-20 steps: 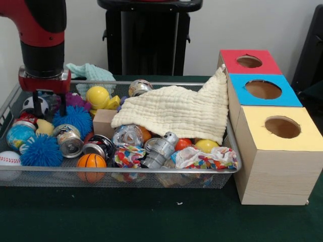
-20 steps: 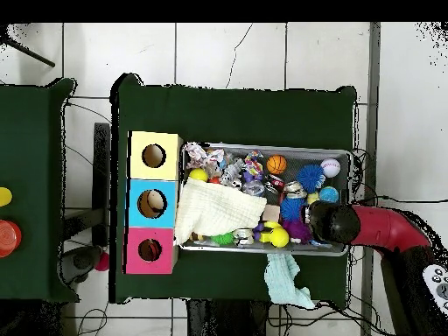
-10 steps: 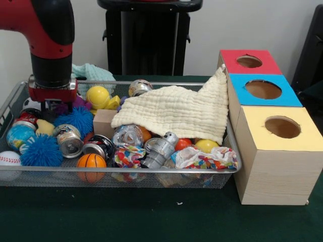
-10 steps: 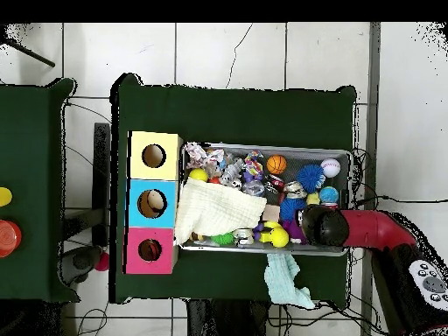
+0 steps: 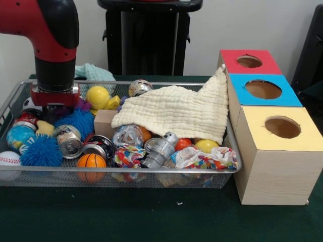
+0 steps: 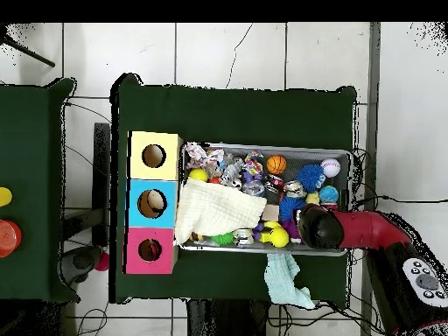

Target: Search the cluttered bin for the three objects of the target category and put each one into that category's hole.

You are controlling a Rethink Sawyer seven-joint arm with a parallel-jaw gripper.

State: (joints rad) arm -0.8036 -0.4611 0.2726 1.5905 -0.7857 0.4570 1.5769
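The wire mesh bin [image 5: 126, 170] is full of clutter; it also shows in the overhead view [image 6: 262, 147]. My gripper [image 5: 55, 109] hangs from the red and black arm low in the bin's back left corner. It is just above a purple spiky ball [image 5: 76, 102] and a blue spiky ball [image 5: 75, 120]. The arm's end [image 6: 319, 226] covers it from above. A pale yellow soft lump [image 5: 44, 127] lies near it; I cannot tell what it is. No orange tiger shows. The red-surrounded hole [image 5: 249, 61] is at the far end of the wooden boxes [image 6: 150, 250].
A cream cloth [image 5: 176, 111] drapes over the bin's right half and up against the boxes. A teal cloth [image 5: 91, 71] lies behind the bin. Blue-surrounded [image 5: 263, 89] and yellow-surrounded [image 5: 282, 126] holes sit nearer. Cans, balls and a small basketball [image 5: 91, 161] fill the front.
The arm has moved right in the front view, and lower in the bin's back left corner, and now stands over the purple and blue spiky balls.
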